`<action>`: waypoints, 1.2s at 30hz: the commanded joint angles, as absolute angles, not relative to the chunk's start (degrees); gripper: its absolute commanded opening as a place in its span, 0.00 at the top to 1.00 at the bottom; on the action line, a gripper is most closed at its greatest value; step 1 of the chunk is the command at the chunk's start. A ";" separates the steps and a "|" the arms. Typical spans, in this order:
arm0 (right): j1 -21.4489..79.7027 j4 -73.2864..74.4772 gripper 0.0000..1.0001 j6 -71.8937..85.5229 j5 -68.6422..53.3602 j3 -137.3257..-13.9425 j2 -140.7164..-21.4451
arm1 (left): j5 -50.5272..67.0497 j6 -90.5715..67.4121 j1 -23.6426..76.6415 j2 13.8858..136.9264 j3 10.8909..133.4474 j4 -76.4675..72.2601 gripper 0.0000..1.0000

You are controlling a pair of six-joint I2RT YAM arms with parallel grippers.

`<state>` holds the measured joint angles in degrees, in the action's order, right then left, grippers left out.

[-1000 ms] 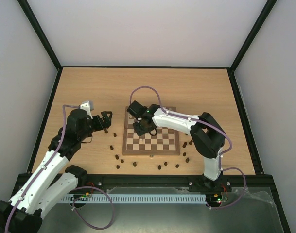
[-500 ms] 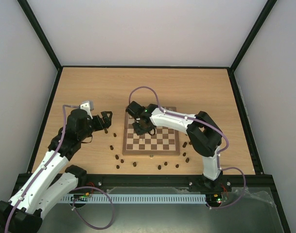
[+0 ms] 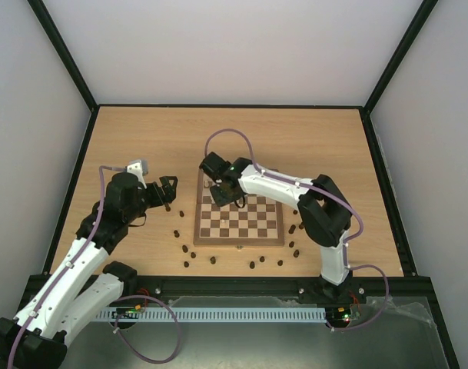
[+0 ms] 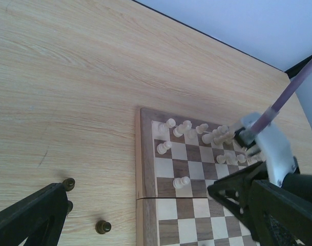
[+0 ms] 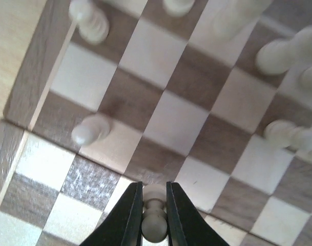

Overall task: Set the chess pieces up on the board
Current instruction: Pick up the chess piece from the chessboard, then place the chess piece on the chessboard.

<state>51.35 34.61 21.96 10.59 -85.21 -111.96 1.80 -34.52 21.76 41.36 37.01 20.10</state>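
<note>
Fingers point(image 5: 129, 218) of the right gripper point(image 5: 154, 202) are clamped on a cream pawn point(image 5: 154, 228) over the far left squares of the board point(image 3: 245, 227); those of the left gripper point(image 3: 168, 192) are spread wide, left of the board. The board lies on the tabletop point(image 3: 141, 138), its clasp point(image 3: 241, 247) on the edge nearest the arms. Cream pieces point(image 4: 196, 130) crowd its far rows, and one point(image 4: 181, 182) stands alone nearer in. Dark pieces point(image 3: 194, 252) lie scattered on the tabletop beside its left, near and right edges.

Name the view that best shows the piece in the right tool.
Right wrist: cream piece pinched in the right tool, close up. Top external: the arm hides it. Left wrist: cannot pick it out.
</note>
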 commanded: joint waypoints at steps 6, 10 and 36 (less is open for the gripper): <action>45.34 37.93 0.89 19.89 10.36 -90.13 -114.23 | 0.97 -34.21 21.97 41.89 37.59 19.49 0.00; 44.36 37.49 0.89 19.60 10.29 -90.23 -115.00 | 0.89 -34.28 21.97 42.26 37.45 19.34 0.00; 42.20 36.38 0.89 19.08 10.20 -93.42 -119.47 | 0.62 -33.95 21.99 42.99 37.68 18.98 0.00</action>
